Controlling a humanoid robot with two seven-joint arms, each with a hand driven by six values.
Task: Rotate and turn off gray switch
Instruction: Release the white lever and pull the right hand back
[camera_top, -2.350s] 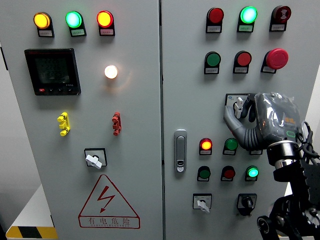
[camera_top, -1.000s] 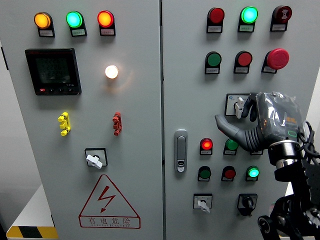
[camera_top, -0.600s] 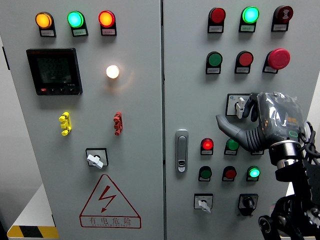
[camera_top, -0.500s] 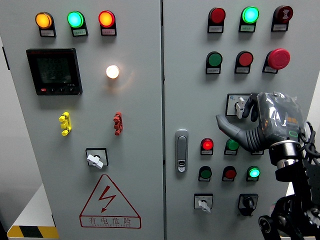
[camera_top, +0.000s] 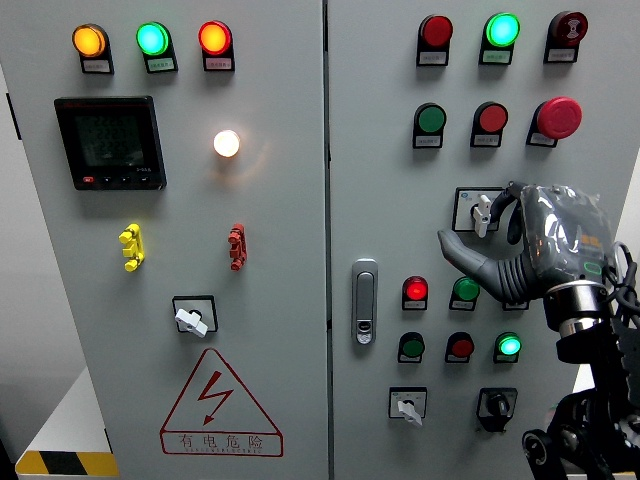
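— While the left cabinet door (camera_top: 280, 300) has a rotary switch (camera_top: 190, 318) of its own below the yellow (camera_top: 129, 247) and red (camera_top: 235, 246) toggles, is that the one the task means?

— I judge not. Going rightward past the door seam and the latch handle (camera_top: 362, 300), the gray switch (camera_top: 481, 212) sits in its square plate on the right door (camera_top: 370, 150), under the row of green and red push buttons and the red emergency stop (camera_top: 556, 117). The right hand (camera_top: 545, 245) is at it.

— Grasping it?

— Not clearly. The fingers curl near the switch's right edge, the thumb (camera_top: 462, 252) sticks out below and left of it, apart from the lever. The lever points roughly upright, leaning slightly. Whether a fingertip touches it, I cannot tell.

— So how far along?

— Either the turn is finished and the hand is loosening, or the grip is not yet set; nothing here shows which position means off.

— Room to move?

— Tight below: lit red (camera_top: 414, 291) and green (camera_top: 463, 290) indicator lamps lie just under the thumb. Left of the switch is bare panel. The left arm is out of view.
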